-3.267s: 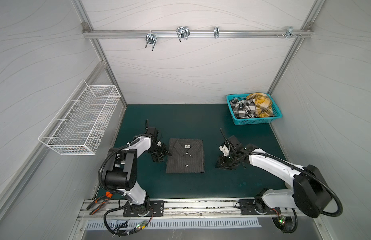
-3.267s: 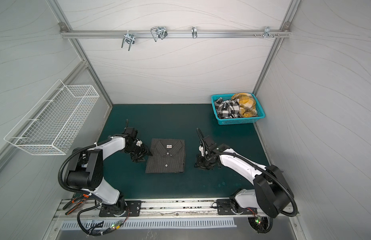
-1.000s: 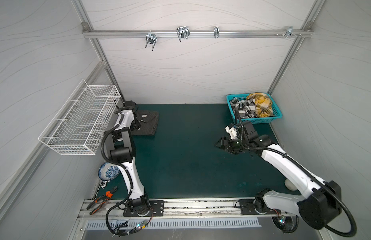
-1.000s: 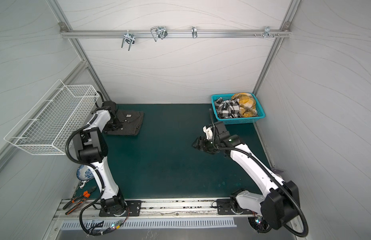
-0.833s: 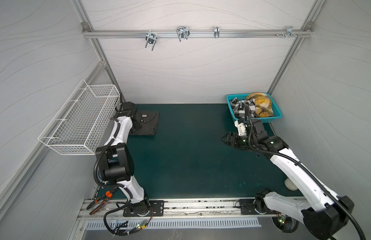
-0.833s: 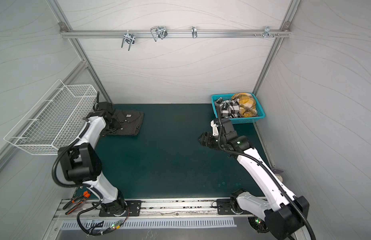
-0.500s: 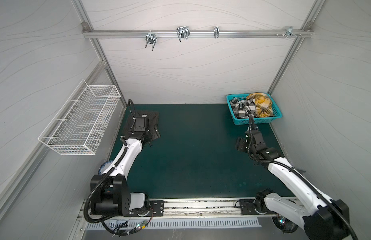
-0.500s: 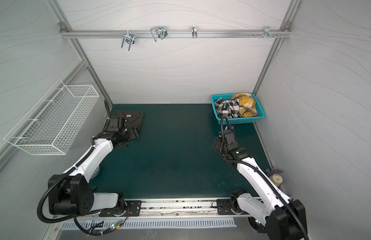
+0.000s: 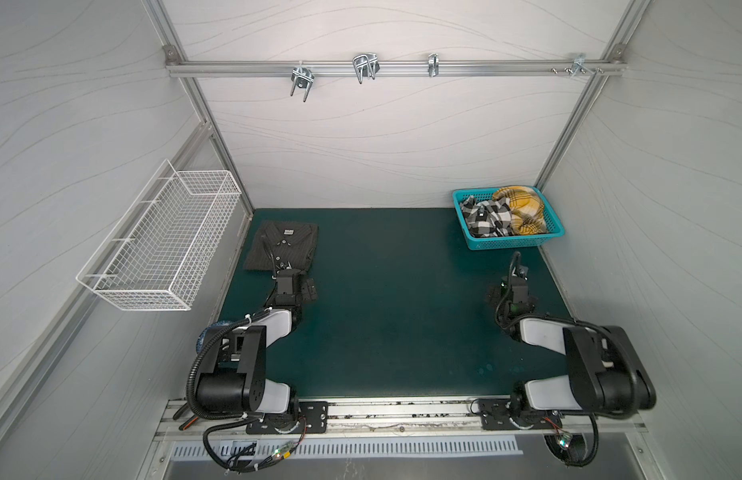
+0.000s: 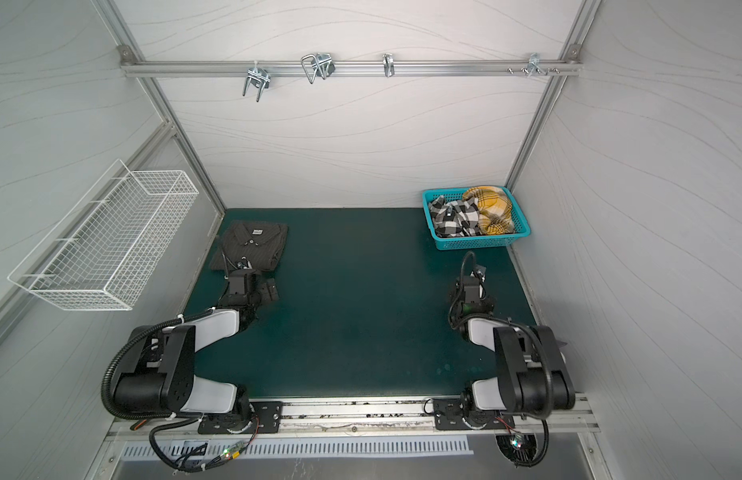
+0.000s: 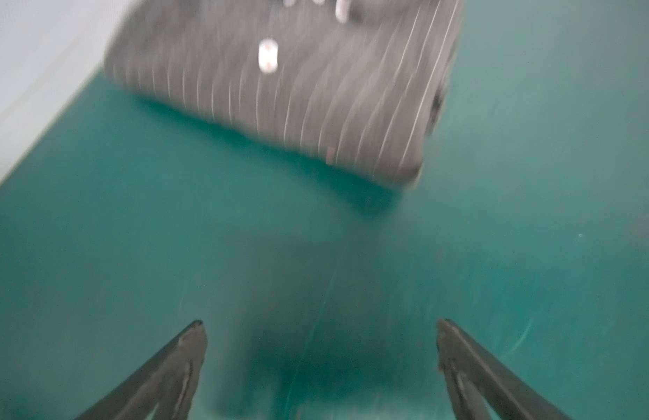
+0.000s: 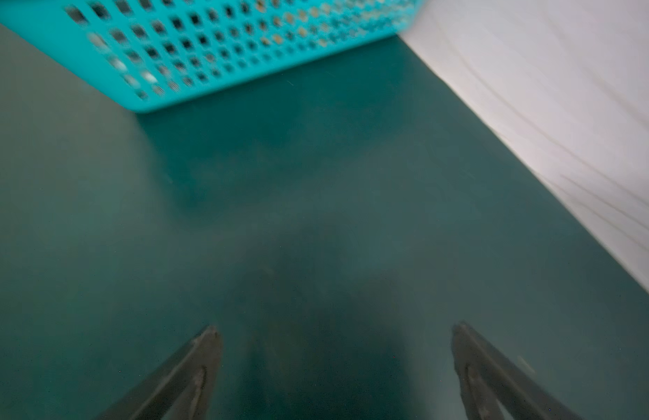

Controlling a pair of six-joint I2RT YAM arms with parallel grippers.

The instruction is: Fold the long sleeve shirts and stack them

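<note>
Black jaws of the left gripper (image 11: 320, 323) stand wide apart, empty, over the green mat (image 11: 134, 236) near the folded dark striped shirt (image 9: 294, 245). The right gripper (image 12: 335, 327) is wide and empty too, near the blue basket (image 9: 510, 245). It should pinch just the black-and-white shirt (image 9: 485, 216) inside, not the yellow shirt (image 9: 521, 205) touching it.

In the wrist views we find the pinstriped shirt (image 11: 279, 91) and teal basket (image 12: 214, 54) motion-blurred and cut by the frame edge. Left of centre in both top views, the left arm (image 9: 287, 277) hides part of the shirt's near hem.
</note>
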